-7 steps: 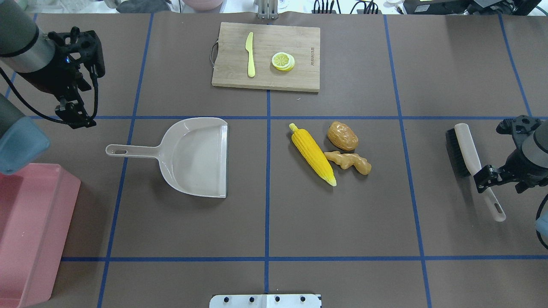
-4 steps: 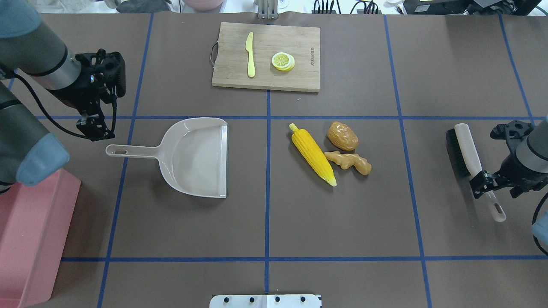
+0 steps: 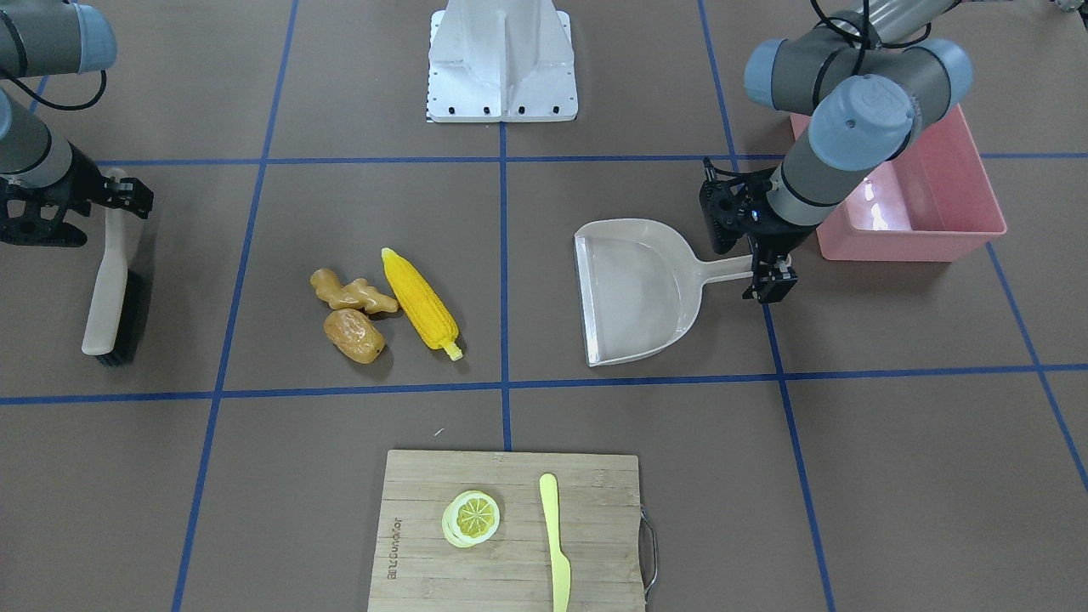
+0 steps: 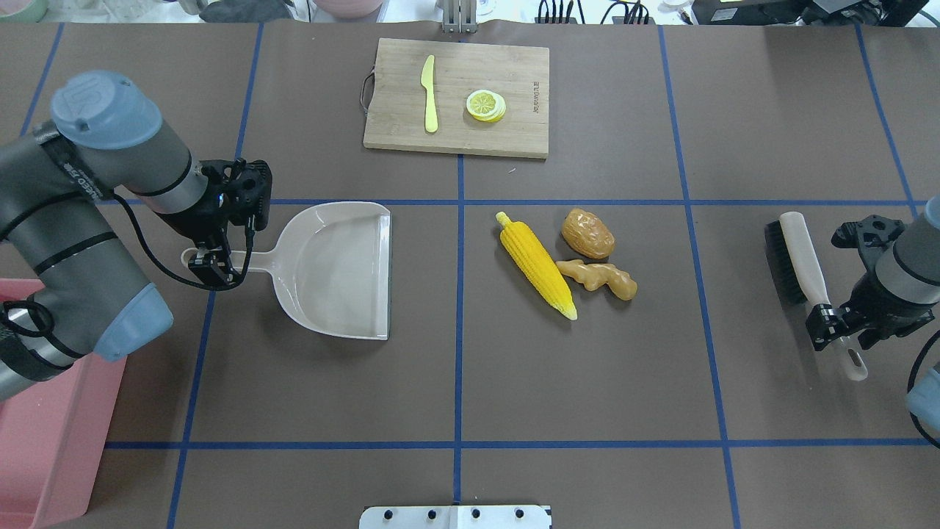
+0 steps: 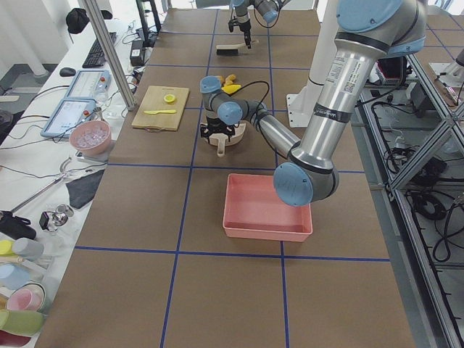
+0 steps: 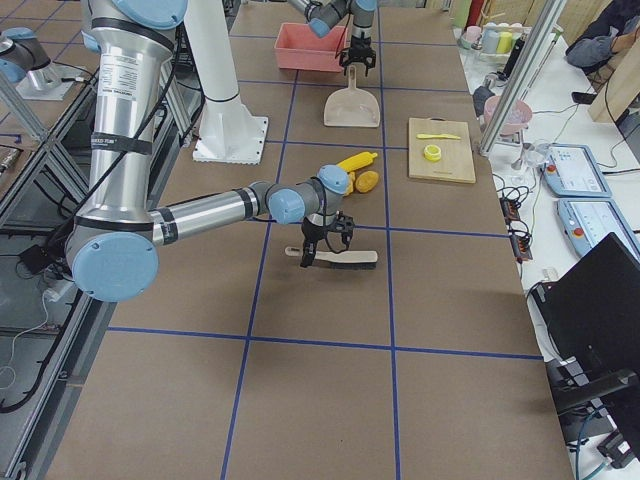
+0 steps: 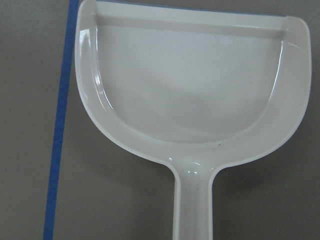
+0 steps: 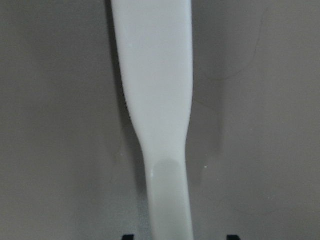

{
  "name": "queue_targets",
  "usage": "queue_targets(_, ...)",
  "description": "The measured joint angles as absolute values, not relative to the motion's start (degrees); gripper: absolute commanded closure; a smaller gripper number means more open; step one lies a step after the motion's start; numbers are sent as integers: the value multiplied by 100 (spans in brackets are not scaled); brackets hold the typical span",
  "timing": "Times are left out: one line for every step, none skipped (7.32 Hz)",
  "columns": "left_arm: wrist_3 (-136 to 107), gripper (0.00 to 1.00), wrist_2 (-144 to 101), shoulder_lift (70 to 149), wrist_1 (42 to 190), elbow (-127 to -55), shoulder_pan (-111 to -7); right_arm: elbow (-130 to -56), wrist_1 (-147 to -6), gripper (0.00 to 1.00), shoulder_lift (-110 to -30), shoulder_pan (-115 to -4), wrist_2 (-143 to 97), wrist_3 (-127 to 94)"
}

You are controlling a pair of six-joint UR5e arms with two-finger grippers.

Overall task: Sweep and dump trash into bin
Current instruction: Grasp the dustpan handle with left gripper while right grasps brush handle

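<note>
Stage: tool pick-up; left gripper (image 4: 211,268) above beige plastic dustpan (image 4: 334,268) handle, open; right gripper (image 4: 833,330) spread astride white black-bristled brush (image 4: 797,257) handle; yellow corn cob (image 4: 536,264), tan ginger root (image 4: 598,278), brown potato (image 4: 587,233) unswept between tools; pink rectangular tub (image 3: 914,242) near left; next: clamp both handles

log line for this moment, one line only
phase: reaching tools | left gripper over dustpan handle | right gripper open astride brush handle | trash unswept
</note>
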State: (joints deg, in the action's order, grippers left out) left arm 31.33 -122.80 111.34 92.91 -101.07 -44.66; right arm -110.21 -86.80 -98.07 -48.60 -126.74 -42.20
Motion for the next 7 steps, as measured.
queue_targets(3118,3,-12261,11127,9361,-10014,-4411,-11021,-8682,100,-9808,-4860,-12681,-4219)
queue_targets(3109,3,-12208,11120,9396,-9929,-4388,-11021,-8684,100,-9806,-4860,-12689,-4217)
queue_targets(3107,3,-12135,11099,9424,-9858,-4381,-11019,-8684,100,-9804,-4860,-12693,-4215)
queue_targets(3107,5,-12097,11069,9476,-9776,-4376,-11019,-8684,100,-9801,-4860,-12693,-4217)
queue_targets(3100,19,-12083,11058,9576,-9667,-4364,-11029,-8700,100,-9773,-4860,-12694,-4220)
queue_targets(3089,36,-12079,11055,9674,-9581,-4351,-11054,-8779,100,-9696,-4874,-12703,-4222)
queue_targets(3082,57,-12081,11048,9717,-9541,-4346,-11063,-8928,100,-9558,-4901,-12714,-4199)
